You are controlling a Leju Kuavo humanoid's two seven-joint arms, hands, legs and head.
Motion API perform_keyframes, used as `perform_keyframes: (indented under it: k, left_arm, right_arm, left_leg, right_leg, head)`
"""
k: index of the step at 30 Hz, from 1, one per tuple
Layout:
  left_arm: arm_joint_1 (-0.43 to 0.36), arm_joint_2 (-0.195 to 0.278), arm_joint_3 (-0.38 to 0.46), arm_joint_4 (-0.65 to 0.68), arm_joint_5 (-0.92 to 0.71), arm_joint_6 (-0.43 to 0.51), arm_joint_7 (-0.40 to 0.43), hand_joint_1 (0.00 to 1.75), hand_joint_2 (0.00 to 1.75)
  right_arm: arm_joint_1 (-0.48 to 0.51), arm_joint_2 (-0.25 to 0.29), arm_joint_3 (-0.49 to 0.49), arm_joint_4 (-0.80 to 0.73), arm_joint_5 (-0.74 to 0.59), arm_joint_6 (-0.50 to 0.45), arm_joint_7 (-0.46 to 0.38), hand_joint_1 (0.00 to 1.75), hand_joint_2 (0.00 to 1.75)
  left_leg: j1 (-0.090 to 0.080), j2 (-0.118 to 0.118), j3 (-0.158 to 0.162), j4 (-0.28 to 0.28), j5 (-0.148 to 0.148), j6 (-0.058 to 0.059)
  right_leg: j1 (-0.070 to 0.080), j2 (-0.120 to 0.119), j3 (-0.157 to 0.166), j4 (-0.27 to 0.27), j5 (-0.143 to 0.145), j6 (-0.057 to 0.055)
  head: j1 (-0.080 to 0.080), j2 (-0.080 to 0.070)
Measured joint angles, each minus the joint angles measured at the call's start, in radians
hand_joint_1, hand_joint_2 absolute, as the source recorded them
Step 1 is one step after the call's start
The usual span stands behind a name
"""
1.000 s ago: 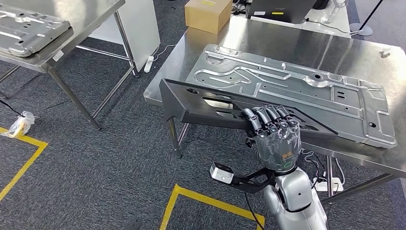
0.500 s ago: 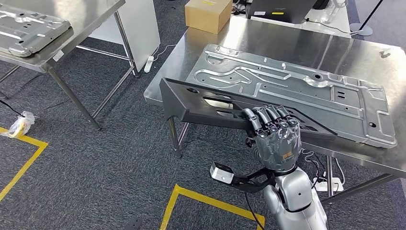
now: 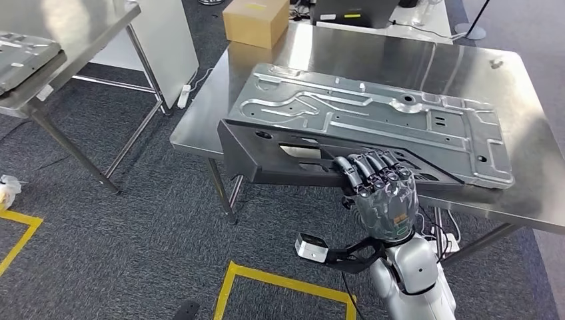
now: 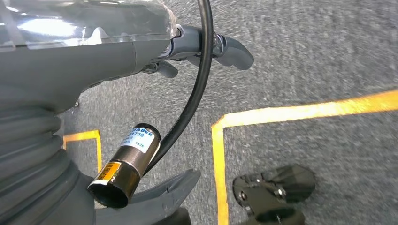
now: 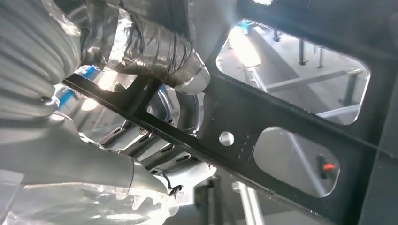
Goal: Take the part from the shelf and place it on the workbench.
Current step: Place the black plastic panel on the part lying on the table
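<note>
My right hand (image 3: pixel 381 193) grips the near edge of the black flat part (image 3: pixel 266 148), a long plate with cut-out windows. I hold it roughly level, over the front edge of the steel workbench (image 3: pixel 203 123). On the workbench lies a large silver stamped panel (image 3: pixel 373 113), and the black part overlaps its near side. From the right wrist, the taped thumb (image 5: pixel 155 51) presses against the black part (image 5: pixel 291 140). My left hand (image 4: pixel 220 47) hangs over the carpet, its fingers apart and holding nothing.
A cardboard box (image 3: pixel 255 21) stands at the workbench's far left corner. A second steel table (image 3: pixel 80 27) with another silver panel (image 3: pixel 20 63) is at the left. Yellow tape (image 3: pixel 286 283) marks the carpet below me. Cables and a power strip lie under the workbench.
The whole picture has shifted left and the workbench has turned in view, so the camera has moved. My right hand keeps the same grip on the black part.
</note>
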Motion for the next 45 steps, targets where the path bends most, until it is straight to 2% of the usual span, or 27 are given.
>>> perform_keyframes:
  k: [2, 3, 5, 7, 8, 9, 10, 11, 12, 14, 15, 16, 17, 18, 20, 22, 23, 24, 25, 26, 28, 30, 32, 34, 39, 42, 45]
  left_arm:
    - [0.0, 0.0, 0.002, 0.0, -0.005, 0.0, -0.001, 0.0, 1.75]
    - [-0.002, -0.001, 0.003, 0.0, -0.007, 0.001, -0.002, 0.0, 1.75]
    - [-0.004, -0.001, 0.004, 0.0, -0.009, 0.001, -0.003, 0.0, 1.75]
    - [-0.003, -0.002, 0.005, 0.0, -0.01, 0.001, -0.004, 0.0, 1.75]
    - [-0.002, -0.002, 0.006, 0.0, -0.01, 0.001, -0.003, 0.0, 1.75]
    - [0.001, -0.002, 0.006, 0.0, -0.011, 0.001, -0.003, 0.0, 1.75]
    - [0.002, -0.002, 0.007, 0.0, -0.011, 0.001, -0.003, 0.0, 1.75]
    - [0.003, -0.002, 0.007, 0.0, -0.011, 0.001, -0.003, 0.0, 1.75]
    - [0.003, -0.002, 0.008, 0.0, -0.011, 0.001, -0.003, 0.0, 1.75]
    - [0.0, 0.0, 0.011, 0.0, -0.011, 0.001, -0.002, 0.0, 1.75]
    - [-0.002, 0.001, 0.012, 0.0, -0.012, 0.001, -0.002, 0.0, 1.75]
    - [-0.005, 0.001, 0.013, 0.0, -0.012, 0.001, -0.002, 0.0, 1.75]
    - [-0.007, 0.0, 0.013, 0.0, -0.013, 0.001, -0.001, 0.0, 1.75]
    - [-0.007, -0.002, 0.014, 0.0, -0.015, 0.002, 0.0, 0.0, 1.75]
    - [-0.005, -0.002, 0.015, 0.0, -0.017, 0.002, 0.003, 0.0, 1.75]
    - [-0.002, -0.002, 0.016, 0.0, -0.019, 0.003, 0.003, 0.0, 1.75]
    - [-0.001, -0.002, 0.016, 0.0, -0.02, 0.003, 0.004, 0.0, 1.75]
    - [0.001, -0.002, 0.017, 0.0, -0.021, 0.003, 0.004, 0.0, 1.75]
    - [0.002, -0.002, 0.017, 0.0, -0.022, 0.003, 0.004, 0.0, 1.75]
    - [0.002, -0.003, 0.018, 0.0, -0.023, 0.003, 0.004, 0.0, 1.75]
    - [0.001, -0.003, 0.018, 0.0, -0.024, 0.003, 0.004, 0.0, 1.75]
    - [0.0, -0.003, 0.018, 0.0, -0.025, 0.003, 0.004, 0.0, 1.75]
    - [-0.001, -0.003, 0.019, 0.0, -0.025, 0.003, 0.004, 0.0, 1.75]
    - [0.0, -0.003, 0.02, 0.0, -0.025, 0.003, 0.004, 0.0, 1.75]
    - [-0.001, -0.003, 0.02, 0.0, -0.026, 0.003, 0.005, 0.0, 1.75]
    - [0.0, -0.003, 0.021, 0.0, -0.026, 0.003, 0.015, 0.0, 1.75]
    - [0.0, -0.002, 0.023, 0.0, -0.028, 0.005, 0.024, 0.0, 1.75]
  right_arm:
    - [0.001, 0.006, -0.006, 0.001, -0.003, 0.0, -0.01, 1.75, 1.75]
    - [0.002, 0.009, -0.009, 0.001, -0.004, 0.0, -0.014, 1.75, 1.75]
    - [0.001, 0.015, -0.014, 0.001, -0.008, 0.0, -0.021, 1.75, 1.75]
    - [0.0, 0.024, -0.017, 0.002, -0.01, 0.0, -0.028, 1.75, 1.75]
    - [0.001, 0.027, -0.019, 0.003, -0.01, 0.0, -0.031, 1.75, 1.75]
    - [0.002, 0.029, -0.02, 0.004, -0.01, 0.0, -0.034, 1.75, 1.75]
    - [0.004, 0.03, -0.021, 0.006, -0.01, 0.0, -0.037, 1.75, 1.75]
    - [0.005, 0.031, -0.021, 0.007, -0.01, 0.0, -0.038, 1.75, 1.75]
    - [0.005, 0.032, -0.022, 0.007, -0.01, 0.0, -0.038, 1.75, 1.75]
    - [0.005, 0.035, -0.023, 0.007, -0.005, 0.0, -0.038, 1.75, 1.75]
    - [0.005, 0.036, -0.024, 0.007, 0.002, 0.0, -0.035, 1.75, 1.75]
    - [0.006, 0.036, -0.025, 0.007, 0.012, 0.0, -0.03, 1.75, 1.75]
    - [0.006, 0.036, -0.026, 0.006, 0.023, 0.0, -0.022, 1.75, 1.75]
    - [0.007, 0.036, -0.026, 0.006, 0.032, 0.0, -0.012, 1.75, 1.75]
    - [0.005, 0.035, -0.026, 0.005, 0.041, 0.0, 0.002, 1.75, 1.75]
    - [0.002, 0.034, -0.026, 0.004, 0.043, 0.0, 0.007, 1.75, 1.75]
    - [0.002, 0.033, -0.026, 0.005, 0.044, 0.0, 0.008, 1.75, 1.75]
    - [0.003, 0.033, -0.026, 0.005, 0.045, 0.0, 0.008, 1.75, 1.75]
    - [0.004, 0.033, -0.026, 0.006, 0.045, 0.0, 0.008, 1.75, 1.75]
    - [0.004, 0.032, -0.026, 0.006, 0.045, 0.0, 0.008, 1.75, 1.75]
    - [0.003, 0.032, -0.026, 0.006, 0.045, 0.0, 0.008, 1.75, 1.75]
    - [0.003, 0.032, -0.026, 0.005, 0.045, 0.0, 0.008, 1.75, 1.75]
    - [0.003, 0.032, -0.026, 0.005, 0.045, 0.0, 0.01, 1.75, 1.75]
    - [0.003, 0.032, -0.026, 0.005, 0.045, 0.0, 0.011, 1.75, 1.75]
    - [0.003, 0.032, -0.026, 0.005, 0.045, 0.0, 0.02, 1.75, 1.75]
    - [0.003, 0.031, -0.026, 0.007, 0.04, 0.0, 0.029, 1.75, 1.75]
    - [0.002, 0.03, -0.026, 0.015, 0.03, 0.0, 0.032, 1.75, 1.75]
  left_leg:
    - [-0.001, 0.016, 0.008, -0.003, -0.004, -0.014]
    - [0.003, 0.02, 0.012, -0.003, -0.009, -0.02]
    - [0.007, -0.009, -0.001, 0.039, -0.044, -0.022]
    - [0.003, -0.058, -0.06, 0.164, -0.11, -0.016]
    - [-0.001, -0.071, -0.097, 0.233, -0.135, -0.011]
    - [-0.007, -0.079, -0.125, 0.28, -0.144, -0.005]
    - [-0.012, -0.084, -0.137, 0.292, -0.132, 0.005]
    - [-0.019, -0.088, -0.129, 0.26, -0.1, 0.017]
    - [-0.027, -0.097, -0.105, 0.196, -0.057, 0.033]
    - [-0.038, -0.117, -0.057, 0.075, -0.003, 0.067]
    - [-0.043, -0.124, -0.044, 0.04, 0.006, 0.077]
    - [-0.046, -0.127, -0.039, 0.028, 0.003, 0.082]
    - [-0.048, -0.126, -0.035, 0.017, 0.007, 0.08]
    - [-0.046, -0.122, -0.03, 0.007, 0.013, 0.077]
    - [-0.037, -0.113, -0.018, -0.016, 0.027, 0.075]
    - [-0.035, -0.103, -0.012, -0.025, 0.03, 0.075]
    - [-0.034, -0.097, -0.012, -0.024, 0.029, 0.074]
    - [-0.034, -0.092, -0.012, -0.023, 0.027, 0.072]
    - [-0.033, -0.087, -0.011, -0.021, 0.024, 0.069]
    - [-0.031, -0.083, -0.01, -0.018, 0.021, 0.066]
    - [-0.03, -0.078, -0.007, -0.011, 0.012, 0.057]
    - [-0.033, -0.075, -0.006, -0.002, 0.002, 0.048]
    - [-0.036, -0.075, -0.006, 0.0, 0.0, 0.052]
    - [-0.035, -0.074, -0.004, -0.003, 0.001, 0.057]
    - [-0.032, -0.074, -0.001, -0.011, 0.003, 0.045]
    - [-0.031, -0.074, 0.0, -0.013, 0.004, 0.035]
    - [-0.03, -0.074, -0.001, -0.013, 0.004, 0.031]
  right_leg:
    - [0.003, 0.023, -0.006, 0.009, -0.005, -0.028]
    - [0.004, 0.034, -0.007, 0.009, -0.005, -0.037]
    - [0.004, 0.057, -0.006, 0.008, -0.005, -0.054]
    - [0.01, 0.08, -0.005, 0.007, -0.005, -0.066]
    - [0.015, 0.094, -0.006, 0.007, -0.005, -0.07]
    - [0.021, 0.109, -0.005, 0.008, -0.004, -0.074]
    - [0.027, 0.125, -0.004, 0.008, -0.004, -0.076]
    - [0.032, 0.14, -0.003, 0.008, -0.004, -0.077]
    - [0.038, 0.152, 0.0, 0.008, -0.004, -0.079]
    - [0.041, 0.169, 0.002, 0.008, -0.004, -0.08]
    - [0.039, 0.174, 0.001, 0.007, -0.004, -0.077]
    - [0.035, 0.179, -0.001, 0.005, -0.003, -0.072]
    - [0.035, 0.183, -0.002, 0.002, -0.002, -0.065]
    - [0.034, 0.177, -0.002, 0.001, -0.002, -0.06]
    - [0.039, 0.135, -0.015, 0.033, -0.026, -0.051]
    - [0.035, 0.087, -0.064, 0.137, -0.086, -0.04]
    - [0.03, 0.079, -0.094, 0.199, -0.112, -0.034]
    - [0.024, 0.074, -0.116, 0.242, -0.124, -0.028]
    - [0.019, 0.071, -0.121, 0.251, -0.117, -0.023]
    - [0.015, 0.069, -0.104, 0.219, -0.091, -0.019]
    - [0.012, 0.06, -0.032, 0.085, -0.03, -0.017]
    - [0.014, 0.056, 0.014, -0.004, -0.005, -0.026]
    - [0.016, 0.06, 0.018, -0.015, -0.005, -0.034]
    - [0.018, 0.063, 0.018, -0.015, -0.006, -0.037]
    - [0.022, 0.063, 0.018, -0.014, -0.009, -0.045]
    - [0.022, 0.063, 0.018, -0.014, -0.009, -0.047]
    - [0.022, 0.063, 0.018, -0.014, -0.008, -0.047]
  head:
    - [-0.003, 0.0]
    - [-0.004, 0.0]
    - [-0.005, 0.0]
    - [-0.005, 0.0]
    - [-0.006, 0.0]
    - [-0.006, 0.0]
    - [-0.006, 0.0]
    - [-0.006, 0.0]
    - [-0.006, 0.0]
    - [-0.005, 0.0]
    - [-0.006, 0.0]
    - [-0.008, 0.0]
    - [-0.01, 0.0]
    - [-0.012, 0.0]
    - [-0.008, 0.0]
    - [-0.004, 0.0]
    - [-0.003, 0.0]
    - [-0.003, 0.0]
    - [-0.003, 0.0]
    - [-0.003, 0.0]
    - [-0.003, 0.0]
    - [-0.004, 0.0]
    - [-0.004, 0.0]
    - [-0.004, 0.0]
    - [-0.004, 0.0]
    - [-0.004, 0.0]
    - [-0.004, 0.0]
